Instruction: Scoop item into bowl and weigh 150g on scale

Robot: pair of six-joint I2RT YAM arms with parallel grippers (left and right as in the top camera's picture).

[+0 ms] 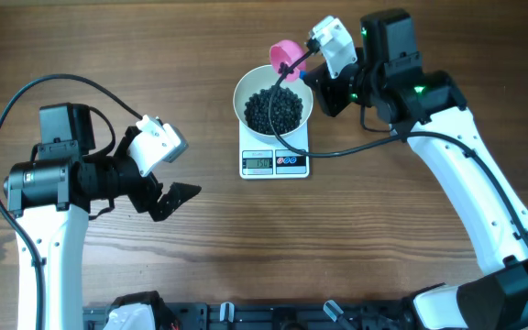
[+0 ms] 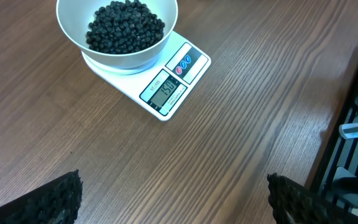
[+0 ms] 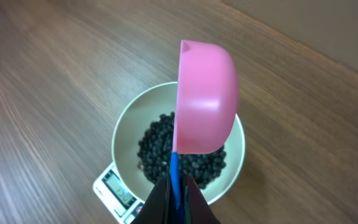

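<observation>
Pink scoop (image 3: 207, 93) over bowl (image 3: 124, 130), blue handle (image 3: 175, 168) half-hidden inside right pincer (image 3: 178, 190).

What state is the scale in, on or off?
On. The scale shows dark digits on its display in the left wrist view, too blurred to read surely; the bowl of beads sits on it.

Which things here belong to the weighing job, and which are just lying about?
In the job: bowl, black beads in it, scale under it, pink scoop in the shut right gripper.
Not in use: open, empty left gripper; black rack.
</observation>
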